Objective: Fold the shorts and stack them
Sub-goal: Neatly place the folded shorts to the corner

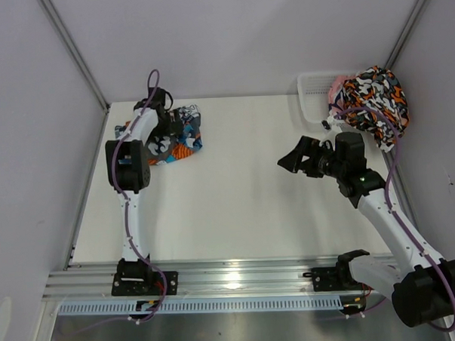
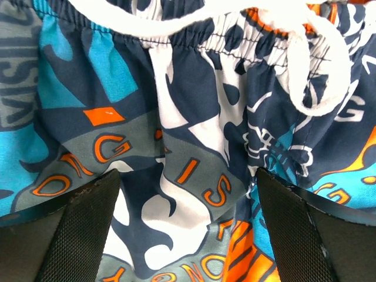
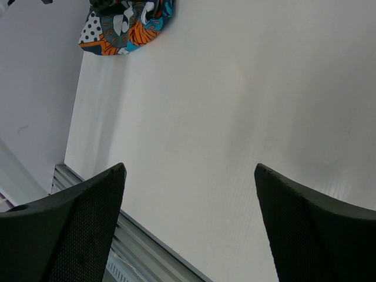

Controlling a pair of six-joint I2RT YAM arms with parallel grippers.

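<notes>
Find the teal shorts [image 1: 179, 138] bunched far left of the white mesh basket [image 1: 313, 91], under the left gripper [image 1: 165, 122], which is spread wide with nothing pinched. Probably time to take a first hold for flattening: lower straight down, close on a single layer near the elastic waistband [image 2: 235, 36] rather than on the loose white drawstring [image 2: 305, 82], then draw gently toward the basket side to open the heap before folding. Rely on the left wrist view for that waistband, cord and lettering between the fingers [image 2: 76, 229]; from overhead, only a crumpled patch half hidden by the arm. Cannot tell from either view whether the tips touch cloth. Closer to the basket, note the right gripper [image 1: 296, 158], likewise spread and empty, hanging just left of the basket and nearer the arm bases, over bare table [image 3: 235, 117]; through its wrist camera, see the teal heap in the far corner. Look overhead alone for the blotched shorts [image 1: 376, 103], draped over the basket's right rim.
</notes>
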